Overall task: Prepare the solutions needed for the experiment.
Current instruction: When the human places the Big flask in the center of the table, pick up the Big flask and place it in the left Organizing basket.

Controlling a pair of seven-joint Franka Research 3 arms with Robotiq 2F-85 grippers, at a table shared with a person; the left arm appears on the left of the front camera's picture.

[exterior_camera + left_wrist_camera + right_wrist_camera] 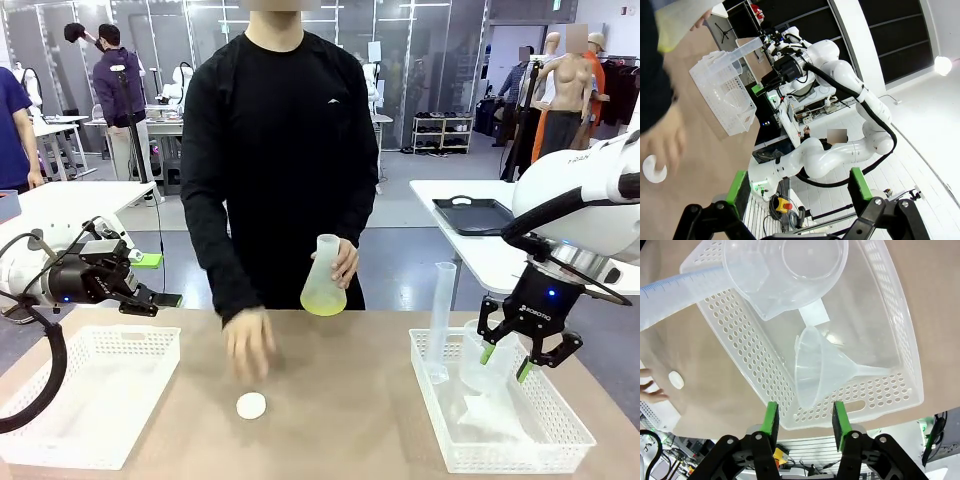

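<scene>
Presently holding the solutions [323, 300] shallow in a flask [325, 262] above the tabletop [340, 400], in the person's [270, 150] grasp, probably to pour, with right hand [504, 362] parted empty over the funnel [815, 365], left hand [162, 280] parted, idle.

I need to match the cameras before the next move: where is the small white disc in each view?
Front view: disc at lower centre, just below the person's hand.
Left wrist view: disc at the left edge, lower half.
Right wrist view: disc at the left edge, mid-height.
Shared landmark: the white basket holding the funnel.
</scene>
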